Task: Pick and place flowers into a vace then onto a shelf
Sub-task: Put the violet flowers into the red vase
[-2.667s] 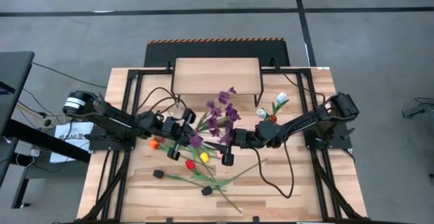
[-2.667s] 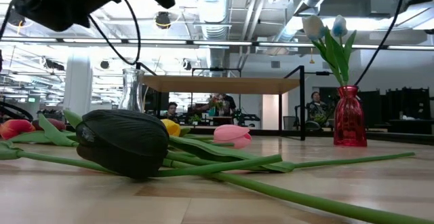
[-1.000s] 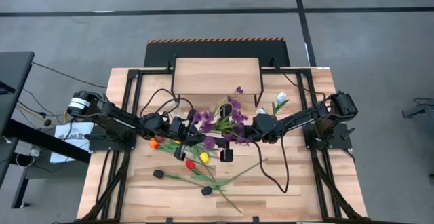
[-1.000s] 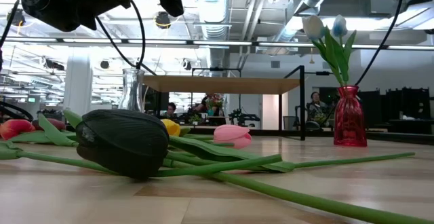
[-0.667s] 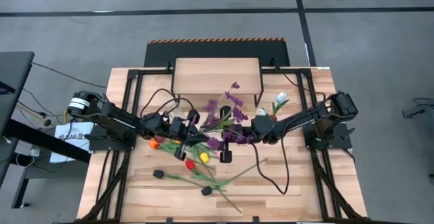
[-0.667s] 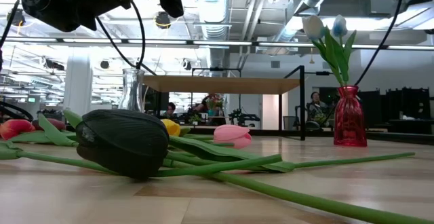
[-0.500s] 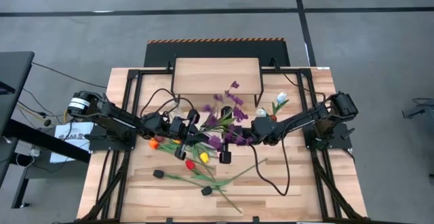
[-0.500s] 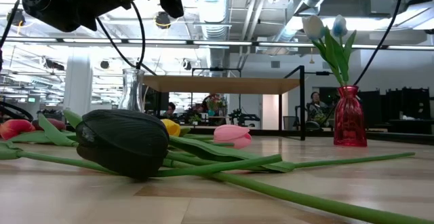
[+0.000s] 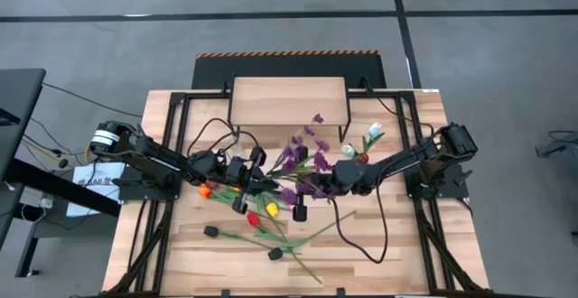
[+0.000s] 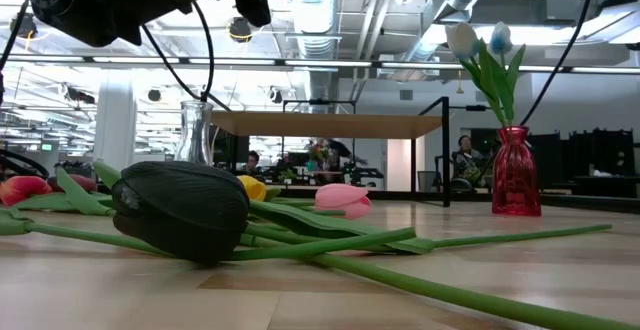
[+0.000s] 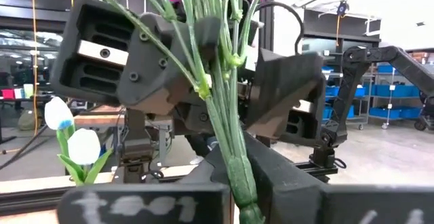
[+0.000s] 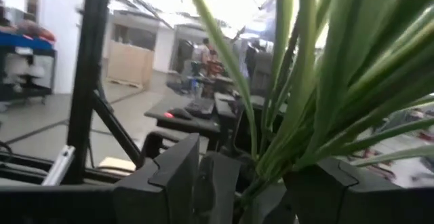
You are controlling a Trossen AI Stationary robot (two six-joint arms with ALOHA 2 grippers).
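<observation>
Two arms meet at table [image 9: 411, 253] centre, just in front of the shelf [image 9: 289, 99]. Left gripper [image 9: 260, 182] is clamped on the stems [image 11: 230, 139] of the purple sprigs [image 9: 298, 153]; in left wrist view the green stems run up from between its fingers [image 11: 298, 193]. The blossoms fan out toward the shelf, over the table, not on it.

Right gripper [image 9: 312, 186] faces the left one from the opp. side. Its jaws stand part open, one finger each side of the same stems. Right wrist view shows the stems passing through the gap between its fingers [image 12: 173, 173]; can't tell if either pad touches them.

Red vase [image 10: 515, 175] stands upright near the right arm, w/ white and blue flowers [image 10: 480, 45] in it. Clear vase [image 10: 197, 130] is upright on the left arm's side, by the shelf's front edge.

Loose tulips lie flat on the table below the grippers: orange [image 9: 205, 190], red [image 9: 254, 218], yellow [image 9: 272, 209] and 2 black [image 9: 210, 231], stems crossing. Low view has one black head [image 10: 185, 210] closest to the camera and a pink one [image 10: 342, 198] behind it.
</observation>
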